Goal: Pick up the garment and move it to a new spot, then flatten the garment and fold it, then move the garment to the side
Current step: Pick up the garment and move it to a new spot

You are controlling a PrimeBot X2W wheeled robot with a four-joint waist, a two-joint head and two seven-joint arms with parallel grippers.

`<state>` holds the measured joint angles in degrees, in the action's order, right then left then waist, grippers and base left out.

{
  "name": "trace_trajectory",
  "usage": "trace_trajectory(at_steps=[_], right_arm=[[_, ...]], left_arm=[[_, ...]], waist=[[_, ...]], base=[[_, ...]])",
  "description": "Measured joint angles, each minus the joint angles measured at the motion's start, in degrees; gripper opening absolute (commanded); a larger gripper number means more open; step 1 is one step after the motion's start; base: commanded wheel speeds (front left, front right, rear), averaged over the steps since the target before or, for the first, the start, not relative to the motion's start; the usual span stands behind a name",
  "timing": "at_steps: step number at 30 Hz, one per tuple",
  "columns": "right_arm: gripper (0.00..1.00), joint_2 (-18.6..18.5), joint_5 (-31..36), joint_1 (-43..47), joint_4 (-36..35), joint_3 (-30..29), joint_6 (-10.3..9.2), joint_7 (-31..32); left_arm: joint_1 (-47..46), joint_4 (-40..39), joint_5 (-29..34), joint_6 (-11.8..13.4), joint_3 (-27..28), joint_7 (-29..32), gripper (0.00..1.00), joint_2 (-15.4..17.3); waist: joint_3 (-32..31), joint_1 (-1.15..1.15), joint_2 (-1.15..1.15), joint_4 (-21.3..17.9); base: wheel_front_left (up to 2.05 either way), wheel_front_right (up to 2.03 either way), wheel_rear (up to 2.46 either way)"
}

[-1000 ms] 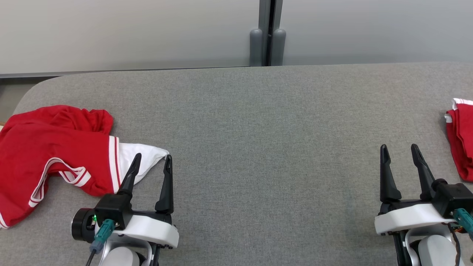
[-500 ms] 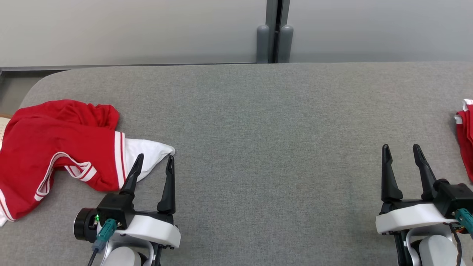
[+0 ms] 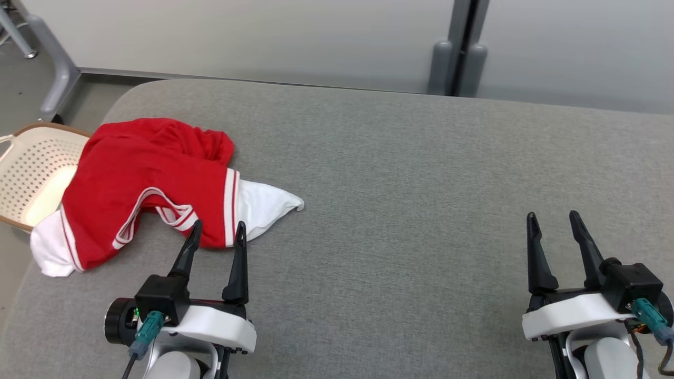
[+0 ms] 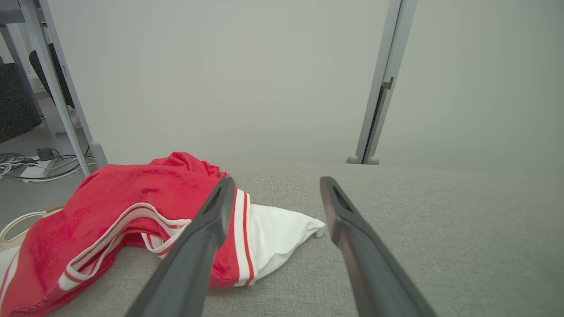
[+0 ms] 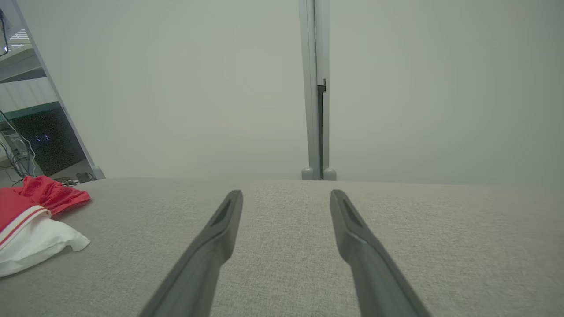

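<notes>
Garment [image 3: 142, 179] crumpled, partly hiding basket [image 3: 31, 158]; left claw [image 3: 219, 225] finger hides its hem.

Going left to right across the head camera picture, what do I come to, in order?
In order: cream perforated basket → red and white garment → grey partition post at the back → right claw, open.

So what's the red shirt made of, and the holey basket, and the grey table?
Red shirt: looks like soft knit cloth, matte; it crumples into folds. Basket: probably hard plastic, cream, smooth, with neat rows of holes. Table: seems covered in grey woven fabric; a fine weave shows.
</notes>
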<state>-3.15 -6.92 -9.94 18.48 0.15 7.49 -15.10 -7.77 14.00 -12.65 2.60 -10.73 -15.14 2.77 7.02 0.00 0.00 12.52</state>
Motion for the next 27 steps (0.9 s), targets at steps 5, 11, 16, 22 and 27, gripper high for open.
trace_trajectory(at_steps=[5,11,16,22,27], right_arm=[[1.00,-0.6,-1.0,0.0,1.0,2.1,0.00,0.0],[1.00,-1.2,-1.9,-0.4,1.7,3.8,0.00,0.0],[1.00,-1.1,-2.7,-0.6,2.4,4.5,0.00,0.0],[1.00,-0.9,-3.2,-0.8,3.0,5.5,0.00,0.0],[1.00,-0.9,-3.2,-0.9,3.1,5.7,0.00,0.0]], left_arm=[[0.3,-0.1,-0.1,0.5,0.2,0.0,1.00,0.0],[0.9,-0.2,-0.5,0.8,0.3,0.0,1.00,0.0],[1.7,-0.2,-0.6,1.0,0.5,0.0,1.00,0.0],[2.1,-0.3,-0.7,1.1,0.9,0.0,1.00,0.0],[2.3,-0.3,-0.7,1.1,0.8,0.0,1.00,0.0]], waist=[[-0.4,0.00,0.00,3.8],[-1.0,0.00,0.00,8.5],[-1.3,0.00,0.00,12.1],[-1.4,0.00,0.00,15.0],[-1.4,0.00,0.00,15.6]], base=[[0.00,0.00,0.00],[0.00,0.00,0.00],[0.00,0.00,0.00],[0.00,0.00,0.00],[0.00,0.00,0.00]])
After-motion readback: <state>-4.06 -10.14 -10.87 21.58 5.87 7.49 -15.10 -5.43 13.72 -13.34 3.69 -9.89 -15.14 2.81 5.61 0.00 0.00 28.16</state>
